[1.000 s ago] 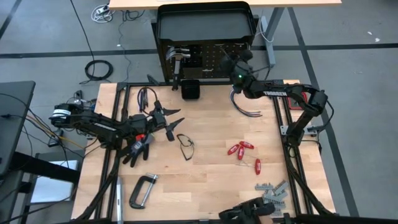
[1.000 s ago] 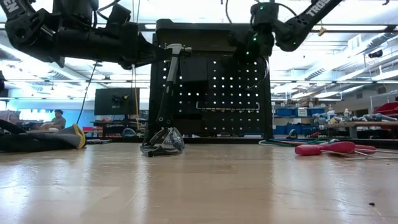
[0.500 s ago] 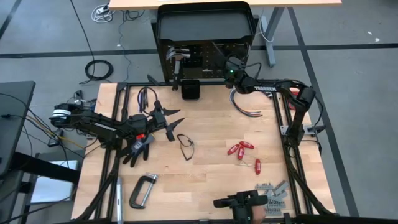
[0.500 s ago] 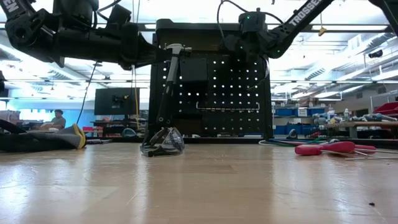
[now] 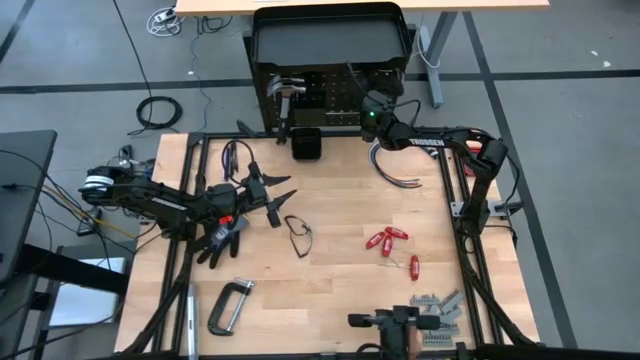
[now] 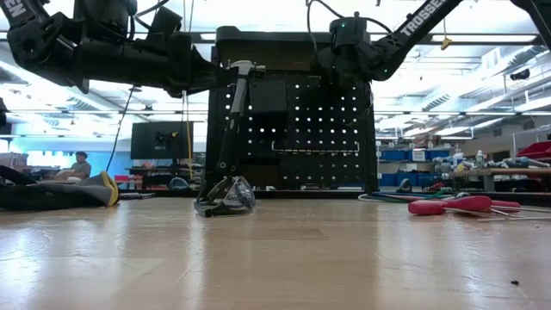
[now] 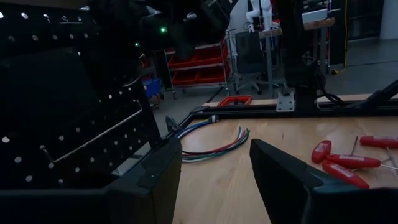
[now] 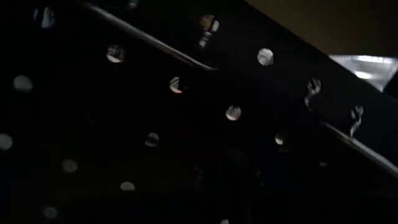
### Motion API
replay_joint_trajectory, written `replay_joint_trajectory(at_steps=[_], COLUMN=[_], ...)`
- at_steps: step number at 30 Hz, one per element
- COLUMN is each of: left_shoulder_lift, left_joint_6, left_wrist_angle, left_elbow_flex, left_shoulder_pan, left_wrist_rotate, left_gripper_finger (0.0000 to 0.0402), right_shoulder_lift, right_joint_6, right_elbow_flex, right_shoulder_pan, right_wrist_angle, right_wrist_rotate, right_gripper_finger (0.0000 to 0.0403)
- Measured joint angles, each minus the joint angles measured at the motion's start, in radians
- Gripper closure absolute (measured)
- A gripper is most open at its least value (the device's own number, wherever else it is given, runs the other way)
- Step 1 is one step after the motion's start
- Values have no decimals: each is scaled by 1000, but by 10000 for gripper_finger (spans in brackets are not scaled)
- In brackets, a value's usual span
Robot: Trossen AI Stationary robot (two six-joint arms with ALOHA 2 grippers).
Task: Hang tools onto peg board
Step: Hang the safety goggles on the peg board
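Note:
The peg board (image 5: 340, 95) stands at the table's far edge, also in the low view (image 6: 318, 129). A steel-headed hammer (image 5: 285, 100) hangs on its upper left by its head (image 6: 245, 67). My right gripper (image 5: 368, 102) is up against the board's upper part (image 6: 340, 52); its wrist view shows only the board's holes (image 8: 186, 112). My left gripper (image 5: 268, 193) is open and empty above the table's left half, and its wrist view (image 7: 211, 174) shows nothing between the fingers. Glasses (image 5: 298, 235), red-handled drivers (image 5: 388, 240), a C-clamp (image 5: 230, 305), pliers (image 5: 235, 155) and grey metal pieces (image 5: 440, 305) lie on the table.
A small black box (image 5: 307, 143) stands in front of the board. Coloured cables (image 5: 395, 165) lie at the far right, and a black glove (image 5: 222, 235) lies under my left arm. A black fixture (image 5: 395, 322) sits at the near edge. Bare wood shows around the glasses.
My right gripper has gone toward the table's left edge and closer to the peg board's upper part, then has stayed nearly still. The left arm and the tools on the table have kept their places.

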State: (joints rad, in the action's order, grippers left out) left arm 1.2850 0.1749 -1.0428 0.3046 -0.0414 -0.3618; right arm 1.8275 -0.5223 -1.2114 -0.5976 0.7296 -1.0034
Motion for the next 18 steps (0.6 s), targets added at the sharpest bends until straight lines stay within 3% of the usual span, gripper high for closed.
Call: replay_joint_trajectory(at_steps=[7,18], left_shoulder_lift=[0,0], left_joint_6=[0,-4], left_wrist_angle=[2,3], left_elbow_flex=[0,0], left_shoulder_pan=[0,0], left_wrist_rotate=[0,0], left_gripper_finger=[204,204], right_shoulder_lift=[0,-32], right_joint_6=[51,48], right_elbow_flex=[1,2], right_shoulder_pan=[-1,1], right_wrist_angle=[-14,-58], right_wrist_rotate=[-130,-232], right_gripper_finger=[392,393])
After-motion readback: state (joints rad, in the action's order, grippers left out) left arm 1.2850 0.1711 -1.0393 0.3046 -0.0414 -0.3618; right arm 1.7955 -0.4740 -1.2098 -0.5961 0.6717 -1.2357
